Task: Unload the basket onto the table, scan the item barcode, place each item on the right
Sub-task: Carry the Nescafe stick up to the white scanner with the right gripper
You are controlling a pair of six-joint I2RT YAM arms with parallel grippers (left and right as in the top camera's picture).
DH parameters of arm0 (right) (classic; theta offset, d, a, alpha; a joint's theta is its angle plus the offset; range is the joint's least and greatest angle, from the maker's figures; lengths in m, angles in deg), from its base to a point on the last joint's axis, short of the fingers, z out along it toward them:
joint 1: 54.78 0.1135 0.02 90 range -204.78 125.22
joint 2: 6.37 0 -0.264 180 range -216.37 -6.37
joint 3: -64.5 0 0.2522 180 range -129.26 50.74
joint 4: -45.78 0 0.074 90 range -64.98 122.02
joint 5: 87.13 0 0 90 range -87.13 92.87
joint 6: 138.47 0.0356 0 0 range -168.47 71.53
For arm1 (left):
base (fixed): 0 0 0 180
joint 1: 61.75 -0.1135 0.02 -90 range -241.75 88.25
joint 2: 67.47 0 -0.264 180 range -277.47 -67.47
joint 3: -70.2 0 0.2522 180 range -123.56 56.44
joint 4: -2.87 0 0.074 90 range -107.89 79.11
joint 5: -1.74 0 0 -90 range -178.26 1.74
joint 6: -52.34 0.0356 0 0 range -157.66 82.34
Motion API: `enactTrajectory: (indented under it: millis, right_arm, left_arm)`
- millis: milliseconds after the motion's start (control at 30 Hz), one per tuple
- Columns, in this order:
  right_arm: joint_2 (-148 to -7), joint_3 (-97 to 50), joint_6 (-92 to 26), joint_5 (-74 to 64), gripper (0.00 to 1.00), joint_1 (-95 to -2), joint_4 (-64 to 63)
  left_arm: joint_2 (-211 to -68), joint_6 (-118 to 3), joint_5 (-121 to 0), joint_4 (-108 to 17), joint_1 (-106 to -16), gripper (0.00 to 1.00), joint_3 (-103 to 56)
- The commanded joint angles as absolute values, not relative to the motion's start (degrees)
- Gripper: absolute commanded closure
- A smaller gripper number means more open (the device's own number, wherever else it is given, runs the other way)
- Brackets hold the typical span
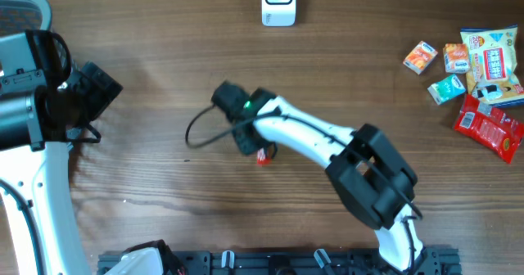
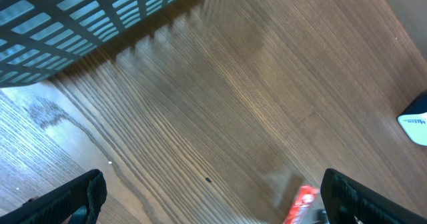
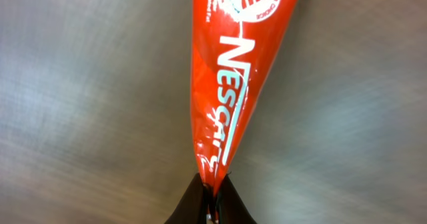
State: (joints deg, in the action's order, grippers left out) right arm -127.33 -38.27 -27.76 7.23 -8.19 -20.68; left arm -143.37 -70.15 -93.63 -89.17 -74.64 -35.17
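A red Nescafé sachet (image 3: 223, 84) is pinched at its lower end by my right gripper (image 3: 212, 194), which is shut on it. In the overhead view only a red tip of the sachet (image 1: 263, 157) shows under the right gripper (image 1: 255, 148) near the table's middle. The white barcode scanner (image 1: 278, 2) stands at the far edge, top centre. My left gripper (image 2: 213, 197) hangs open over bare wood at the left, its dark fingers (image 2: 67, 201) wide apart. The sachet (image 2: 300, 204) shows near the bottom right of the left wrist view.
Several snack packets (image 1: 475, 78) lie at the right side of the table. A blue mesh basket (image 2: 80, 24) is at the upper left in the left wrist view. A black cable (image 1: 201, 128) loops beside the right wrist. A dark rail (image 1: 270, 263) runs along the front edge.
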Motion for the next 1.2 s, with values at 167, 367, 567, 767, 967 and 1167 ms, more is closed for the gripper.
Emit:
enactTrajectory:
  millis: [167,367,567,767,967,1167]
  right_arm:
    - [-127.97,-52.98,-38.87,13.87,0.96,-18.64,-11.96]
    - [-128.19,-53.61,-39.48,13.83,0.96,-24.32,3.47]
    - [-128.80,-53.61,-39.26,13.56,0.96,-28.21,17.98]
    - [-131.29,-53.63,-34.95,12.89,0.96,-30.26,27.93]
    - [-134.68,-54.44,-29.10,8.38,0.96,-32.84,33.81]
    - [-139.05,-54.42,-25.82,8.54,0.96,-34.02,38.90]
  left_arm:
    - [-143.22,-70.96,-94.57,-89.20,-74.94,0.00,-35.61]
    - [-143.22,-70.96,-94.57,-89.20,-74.94,0.00,-35.61]
    - [-143.22,-70.96,-94.57,-89.17,-74.94,0.00,-35.61]
    - [-143.22,-70.96,-94.57,-89.17,-74.94,0.00,-35.61]
    - [-143.22,-70.96,-94.57,-89.17,-74.94,0.00,-35.61]
    - [-143.22,-70.96,-94.57,-89.20,-74.94,0.00,-35.61]
